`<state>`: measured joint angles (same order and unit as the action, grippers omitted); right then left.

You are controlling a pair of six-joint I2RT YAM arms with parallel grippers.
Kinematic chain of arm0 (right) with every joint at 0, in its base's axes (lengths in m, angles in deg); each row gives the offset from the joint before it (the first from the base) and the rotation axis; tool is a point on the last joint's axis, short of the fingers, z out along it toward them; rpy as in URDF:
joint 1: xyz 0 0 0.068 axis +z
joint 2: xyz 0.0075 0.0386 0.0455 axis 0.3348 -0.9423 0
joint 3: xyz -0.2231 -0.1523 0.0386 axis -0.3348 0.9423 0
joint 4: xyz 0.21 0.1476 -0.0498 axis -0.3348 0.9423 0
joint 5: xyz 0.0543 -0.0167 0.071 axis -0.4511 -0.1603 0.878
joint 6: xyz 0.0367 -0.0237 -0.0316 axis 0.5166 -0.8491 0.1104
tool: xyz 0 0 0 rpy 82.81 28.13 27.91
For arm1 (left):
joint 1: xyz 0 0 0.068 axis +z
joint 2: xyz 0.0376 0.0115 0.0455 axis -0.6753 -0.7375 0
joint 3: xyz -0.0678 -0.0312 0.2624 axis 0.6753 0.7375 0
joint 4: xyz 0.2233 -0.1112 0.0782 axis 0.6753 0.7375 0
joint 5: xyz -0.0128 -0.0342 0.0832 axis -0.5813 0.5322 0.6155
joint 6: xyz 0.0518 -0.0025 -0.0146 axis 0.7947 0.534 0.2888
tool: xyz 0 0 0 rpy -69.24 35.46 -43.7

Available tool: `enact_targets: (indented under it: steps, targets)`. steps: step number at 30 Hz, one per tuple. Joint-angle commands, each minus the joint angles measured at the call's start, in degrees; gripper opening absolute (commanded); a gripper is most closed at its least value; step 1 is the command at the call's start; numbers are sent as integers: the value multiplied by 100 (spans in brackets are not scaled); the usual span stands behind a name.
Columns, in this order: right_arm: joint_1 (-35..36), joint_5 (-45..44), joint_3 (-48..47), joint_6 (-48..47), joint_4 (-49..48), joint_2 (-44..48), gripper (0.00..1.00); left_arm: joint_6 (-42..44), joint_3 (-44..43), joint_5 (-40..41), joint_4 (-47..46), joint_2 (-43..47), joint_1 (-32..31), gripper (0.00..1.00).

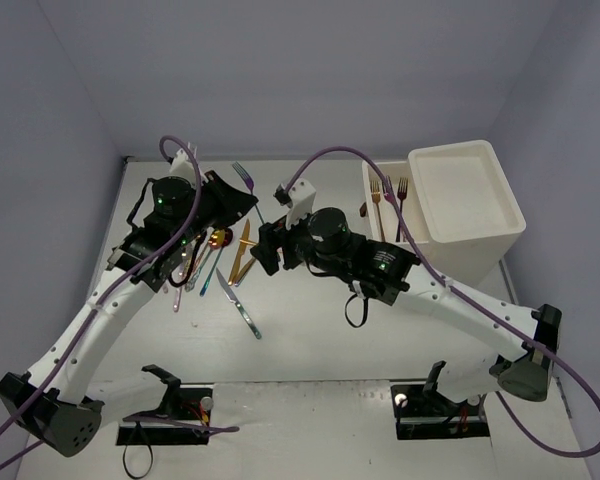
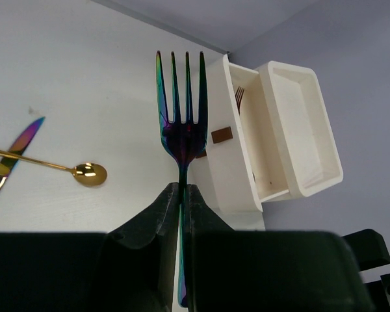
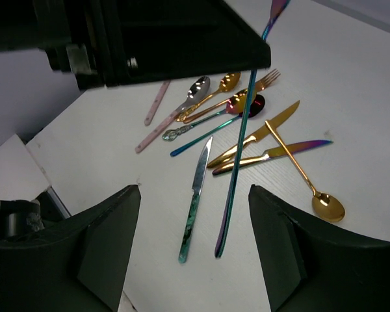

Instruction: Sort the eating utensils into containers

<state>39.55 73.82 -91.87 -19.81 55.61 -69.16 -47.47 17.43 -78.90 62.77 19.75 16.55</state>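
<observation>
Nearest the arm bases, the tabletop (image 1: 310,345) carries a green-handled knife (image 3: 194,208), lying alone just short of the main scatter. The right jaws hover over this stretch, spread wide, with the end of an iridescent fork's handle between the two fingers (image 3: 107,253).

Beyond the knife the loose utensils lie in a crossing cluster. A gold spoon (image 3: 307,179) has its handle laid over an iridescent-bladed knife (image 3: 276,153), and a gold knife (image 3: 260,132) lies just beside that. Farther on are a blue-green spoon (image 3: 208,133) with a dark bowl, a silver spoon (image 3: 196,88), a second gold spoon (image 3: 227,82), a gold fork (image 3: 263,81) and a pale pink piece (image 3: 153,116) at the edge of the group. I cannot tell what kind of utensil the pink one is.

Above the cluster the left jaws are pressed together on the handle of the iridescent fork (image 2: 182,123), gripping it partway along. The tines point away toward the far side; in the right wrist view the long handle slants down over the scattered pieces.

Farthest off, at the far right, stands the white drawer unit (image 1: 475,245) with its recessed top. One drawer (image 2: 237,169) is pulled out on the side facing the fork, its brown handle (image 2: 221,134) showing, and a few forks (image 1: 376,195) lie inside it.
</observation>
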Motion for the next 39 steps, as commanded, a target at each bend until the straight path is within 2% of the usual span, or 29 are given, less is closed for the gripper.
enact_targets:
  steps: [1,11,15,17,21,22,24,25,27,30,34,39]
  targets:
    - [96,-465,-390,-60,-554,-181,63,-461,125,44,-670,291,-210,0]
    - [145,-768,-465,-118,-545,-468,44,-449,286,80,-618,519,-380,0]
    - [162,-871,-436,-106,-548,-412,22,-348,338,87,-534,524,-404,0]
    - [162,-893,-389,-66,-546,-330,7,-223,428,125,-479,532,-404,0]
    - [171,-1046,-211,-30,-536,-158,0,49,553,365,-238,568,-404,2]
    - [171,-1117,-182,-23,-522,-108,0,163,554,422,-188,583,-404,8]
    - [162,-1235,-78,-19,-490,-33,0,352,571,622,-39,626,-404,39]
    - [162,-1342,-42,-14,-454,24,0,496,571,694,23,652,-404,51]
    - [160,-1539,12,-27,-370,94,0,696,537,892,240,730,-404,64]
    - [123,-1990,25,-111,-195,217,0,1117,379,1259,616,863,-404,70]
    - [-171,-2563,-62,-261,484,426,0,1942,249,1862,1207,1149,-395,71]
    - [-1268,-2181,163,-214,858,856,0,2658,471,2672,1841,1554,-387,71]
